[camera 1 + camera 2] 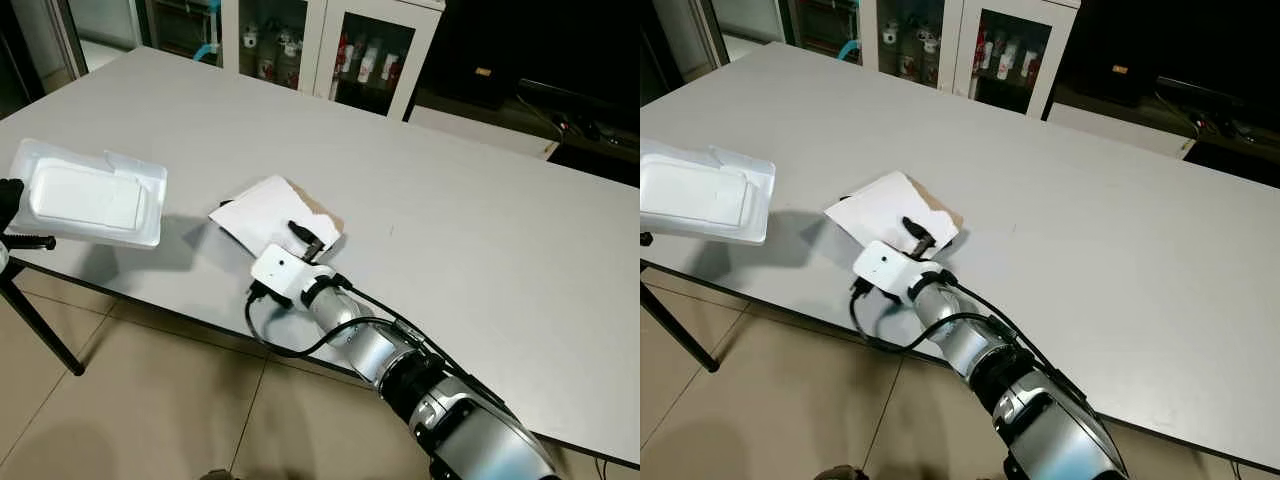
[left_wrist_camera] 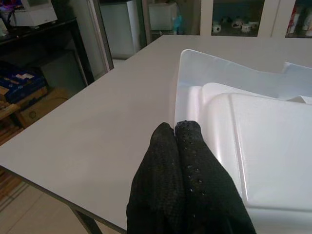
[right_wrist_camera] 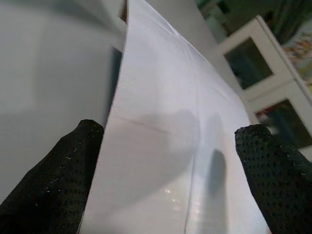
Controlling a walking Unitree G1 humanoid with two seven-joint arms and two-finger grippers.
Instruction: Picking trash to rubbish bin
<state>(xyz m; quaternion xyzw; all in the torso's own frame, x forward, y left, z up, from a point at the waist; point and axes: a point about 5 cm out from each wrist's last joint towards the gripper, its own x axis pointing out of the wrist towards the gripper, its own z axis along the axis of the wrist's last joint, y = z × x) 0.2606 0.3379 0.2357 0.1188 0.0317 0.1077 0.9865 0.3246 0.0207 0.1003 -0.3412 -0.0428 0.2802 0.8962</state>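
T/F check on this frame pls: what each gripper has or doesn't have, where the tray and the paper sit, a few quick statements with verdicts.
1. The left gripper is shut on the white plastic tray. True.
2. The tray lies flat in the middle of the table. False: it is held at the table's left edge, casting a shadow on the top below.
3. The right gripper has its fingers spread either side of the white paper. True.
4. The right gripper has already lifted the paper clear of the table. True: the paper is held just above the table, near its front edge.
5. A glass-door cabinet stands beyond the table's far edge. True.
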